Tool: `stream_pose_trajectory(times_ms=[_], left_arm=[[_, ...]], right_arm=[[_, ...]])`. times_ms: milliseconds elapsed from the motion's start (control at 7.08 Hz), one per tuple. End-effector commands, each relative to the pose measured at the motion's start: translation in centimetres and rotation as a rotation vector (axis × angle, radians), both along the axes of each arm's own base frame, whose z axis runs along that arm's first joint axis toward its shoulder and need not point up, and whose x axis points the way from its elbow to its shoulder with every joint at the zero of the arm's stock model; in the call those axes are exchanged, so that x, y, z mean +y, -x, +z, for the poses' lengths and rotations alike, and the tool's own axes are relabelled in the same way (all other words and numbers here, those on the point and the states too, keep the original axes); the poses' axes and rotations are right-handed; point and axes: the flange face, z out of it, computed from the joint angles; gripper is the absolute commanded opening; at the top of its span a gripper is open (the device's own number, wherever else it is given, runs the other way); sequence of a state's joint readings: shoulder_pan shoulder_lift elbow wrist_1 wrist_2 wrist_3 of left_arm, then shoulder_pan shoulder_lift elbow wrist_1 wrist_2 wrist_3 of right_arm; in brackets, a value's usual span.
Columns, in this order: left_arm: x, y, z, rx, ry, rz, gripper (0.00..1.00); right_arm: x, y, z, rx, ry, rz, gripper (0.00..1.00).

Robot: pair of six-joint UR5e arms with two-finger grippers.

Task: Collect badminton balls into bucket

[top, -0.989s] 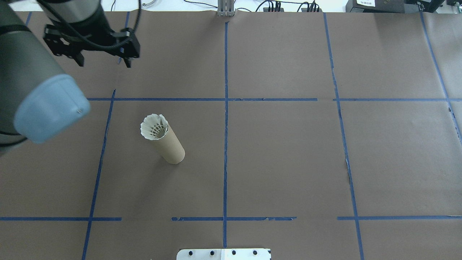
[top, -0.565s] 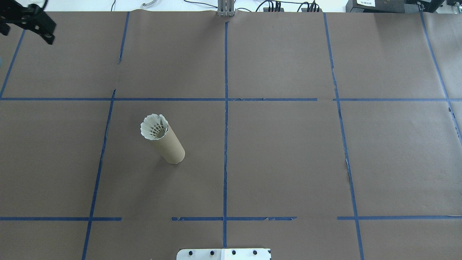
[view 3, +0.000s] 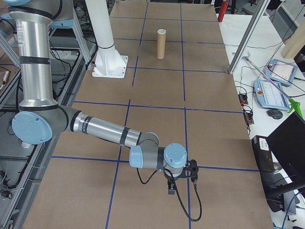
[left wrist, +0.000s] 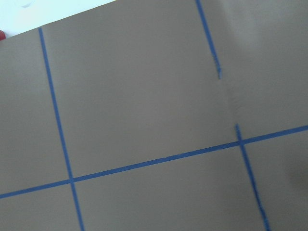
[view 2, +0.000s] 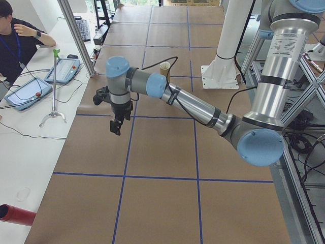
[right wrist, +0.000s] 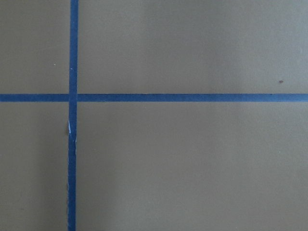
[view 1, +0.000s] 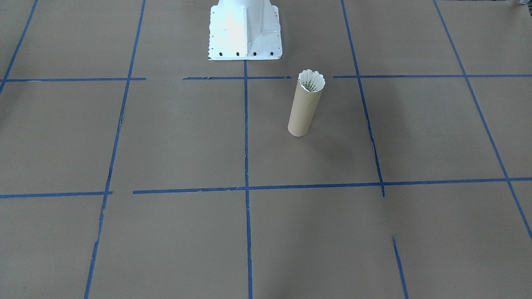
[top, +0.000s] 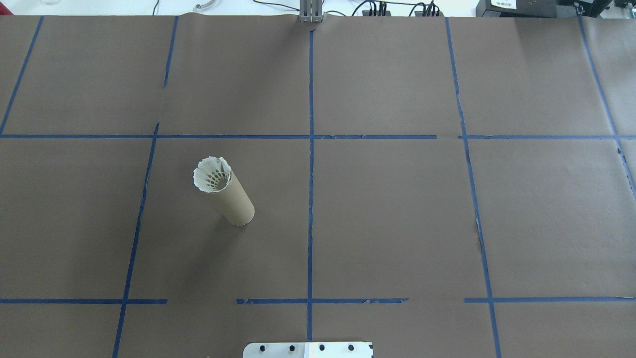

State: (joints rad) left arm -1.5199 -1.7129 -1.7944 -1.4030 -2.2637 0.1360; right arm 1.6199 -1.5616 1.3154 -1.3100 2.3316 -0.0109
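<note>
The left tool [view 2: 117,124] has been withdrawn from the overhead view to the counter's [top: 397,223] left end; its opening cannot be told, nor the right tool's [view 3: 180,180]. A shuttlecock [top: 212,175] sits in the bucket's [top: 233,201] mouth; collection is judged complete.

No readable text. White label [top: 503,4] on dark box beyond worktop's far right corner: print too small. Label [view 2: 281,44] on right arm's silver segment: illegible.
</note>
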Motion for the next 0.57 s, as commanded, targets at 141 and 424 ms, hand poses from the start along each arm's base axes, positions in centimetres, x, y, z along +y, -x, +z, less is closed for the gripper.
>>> stream_pose_trajectory(times_ms=[141,424], left_arm=[[5.9,1.8,13.6,0.008,0.152,-0.02,1.0],[6.3,2.6,14.2,0.057,0.172,-0.038,1.0]], right_arm=[[0.0,0.0,0.0,0.0,-0.001,0.0,1.0],[0.0,0.0,0.0,0.0,-0.001,0.0,1.0]])
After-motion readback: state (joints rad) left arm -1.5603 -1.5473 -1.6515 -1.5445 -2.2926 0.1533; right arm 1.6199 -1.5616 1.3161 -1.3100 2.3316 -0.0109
